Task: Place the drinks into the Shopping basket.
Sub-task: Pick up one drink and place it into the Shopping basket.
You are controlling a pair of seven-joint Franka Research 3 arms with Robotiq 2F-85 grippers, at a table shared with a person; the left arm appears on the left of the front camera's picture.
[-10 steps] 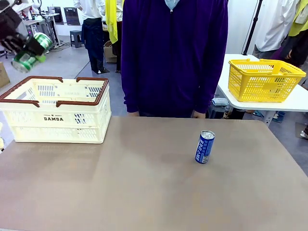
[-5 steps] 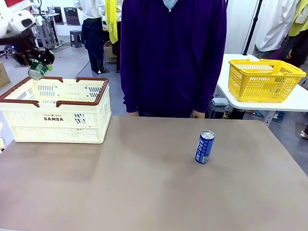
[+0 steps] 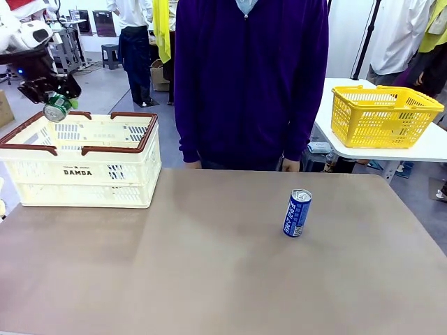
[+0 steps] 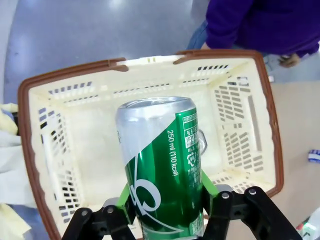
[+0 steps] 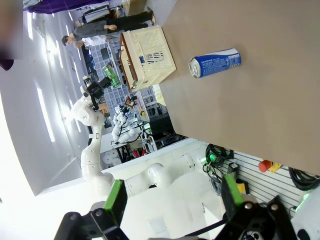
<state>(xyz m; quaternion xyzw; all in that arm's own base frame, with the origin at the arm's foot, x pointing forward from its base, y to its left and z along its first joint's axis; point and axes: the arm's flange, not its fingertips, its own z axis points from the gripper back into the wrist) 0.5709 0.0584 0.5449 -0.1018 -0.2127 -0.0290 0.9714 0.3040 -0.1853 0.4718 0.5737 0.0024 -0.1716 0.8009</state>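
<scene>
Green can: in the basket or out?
Out: the left gripper holds the green can above the Shopping basket, clear of its rim.

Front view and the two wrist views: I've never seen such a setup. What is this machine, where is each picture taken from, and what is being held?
Two white robot arms work at a brown table, with a person standing on the far side. The front view looks across the table from the robot's side. Each wrist view comes from a camera on one arm, looking along that arm's tool. On the table stand a cream basket and an upright blue can. The left tool is shut on a green can, held over the basket. The right tool is open and holds nothing.
</scene>
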